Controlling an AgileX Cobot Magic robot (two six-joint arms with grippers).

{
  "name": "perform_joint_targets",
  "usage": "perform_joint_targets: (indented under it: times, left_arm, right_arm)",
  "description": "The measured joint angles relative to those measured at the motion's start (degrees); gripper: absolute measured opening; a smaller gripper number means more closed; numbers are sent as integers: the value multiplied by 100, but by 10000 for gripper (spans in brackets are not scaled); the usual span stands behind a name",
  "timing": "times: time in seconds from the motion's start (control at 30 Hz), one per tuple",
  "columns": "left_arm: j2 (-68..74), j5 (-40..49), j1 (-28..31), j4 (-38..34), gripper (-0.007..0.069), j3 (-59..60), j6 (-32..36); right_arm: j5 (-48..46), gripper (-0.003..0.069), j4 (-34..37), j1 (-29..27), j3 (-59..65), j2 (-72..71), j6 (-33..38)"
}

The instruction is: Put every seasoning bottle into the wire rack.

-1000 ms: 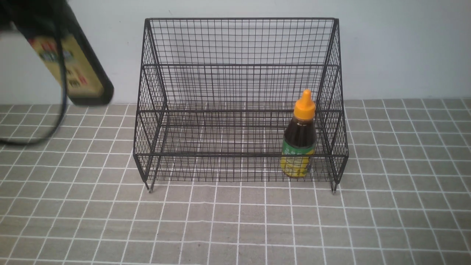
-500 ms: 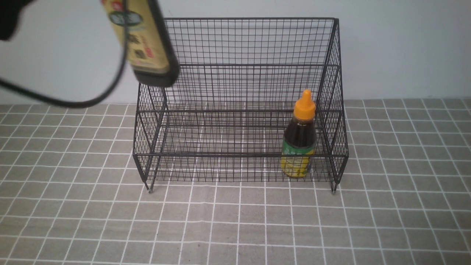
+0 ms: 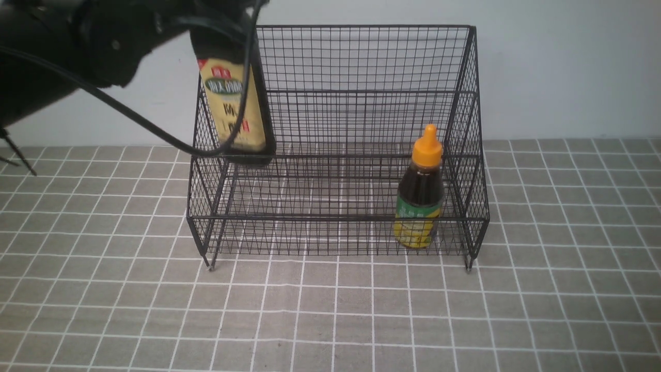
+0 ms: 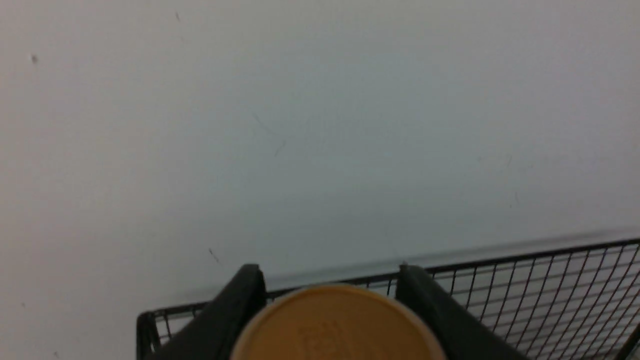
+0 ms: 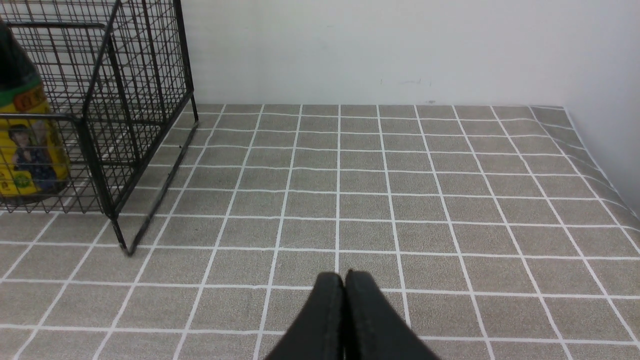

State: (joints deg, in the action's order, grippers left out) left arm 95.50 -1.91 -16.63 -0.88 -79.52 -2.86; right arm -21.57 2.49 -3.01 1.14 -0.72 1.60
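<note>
The black wire rack [image 3: 335, 93] stands at the back of the tiled table. The short bottle [image 3: 421, 191] with the orange nozzle cap stands upright in the rack's lowest front tier, at its right end; it also shows in the right wrist view [image 5: 25, 150]. My left gripper [image 4: 327, 274] is shut on the tall bottle [image 3: 235, 111], whose gold cap [image 4: 335, 327] sits between the fingers. The bottle hangs nearly upright over the rack's left part, with its base near the middle step. My right gripper [image 5: 344, 276] is shut and empty above the table, to the right of the rack [image 5: 145, 75].
A white wall runs close behind the rack [image 4: 550, 280]. The left arm's black cable [image 3: 155, 132] hangs in front of the rack's left side. Another wall [image 5: 610, 100] bounds the table on the right. The grey tiled cloth [image 3: 330, 320] covers the table.
My left arm has carried the tall bottle to the right and down, from left of the rack to over its left part. The bottle has swung from tilted to nearly upright. The short bottle has not moved.
</note>
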Motion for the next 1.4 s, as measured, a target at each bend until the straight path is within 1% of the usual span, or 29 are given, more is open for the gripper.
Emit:
perform_joint_targets:
  times: [0.17,0.3,0.4,0.6,0.67,0.77,0.8,0.83,0.87,0.9,0.97,1.17,1.3,1.4]
  left_arm:
    - [145,310,0,0,304,0,194]
    - [218,456,0,0,304,0,198]
    - [331,863,0,0,304,0,198]
    - [385,1056,0,10,308,-7,198]
    - [385,1071,0,10,342,-13,198]
    - [362,1079,0,10,428,-38,198]
    - [333,1079,0,10,486,-44,198]
    - [324,1083,0,10,512,-51,198]
    - [324,1083,0,10,512,-51,198]
    - [303,1083,0,10,546,-51,198]
    - [265,1094,0,10,563,-51,198]
    - [-54,1133,0,12,573,-51,198]
    - [-533,1458,0,12,569,-56,198]
    - [-967,2333,0,12,489,-56,198]
  right_arm:
    - [0,-13,0,0,0,0,-6]
    - [0,-13,0,0,0,0,-6]
    - [0,-13,0,0,0,0,-6]
    - [0,-13,0,0,0,0,-58]
    - [0,-13,0,0,0,0,-71]
    - [0,-13,0,0,0,0,-71]
    - [0,-13,0,0,0,0,-74]
    - [0,-13,0,0,0,0,-74]
    - [0,-13,0,0,0,0,-74]
    - [0,-13,0,0,0,0,-74]
    - [0,-13,0,0,0,0,-74]
    - [0,-13,0,0,0,0,-85]
    - [0,-13,0,0,0,0,-87]
    - [0,-13,0,0,0,0,-87]
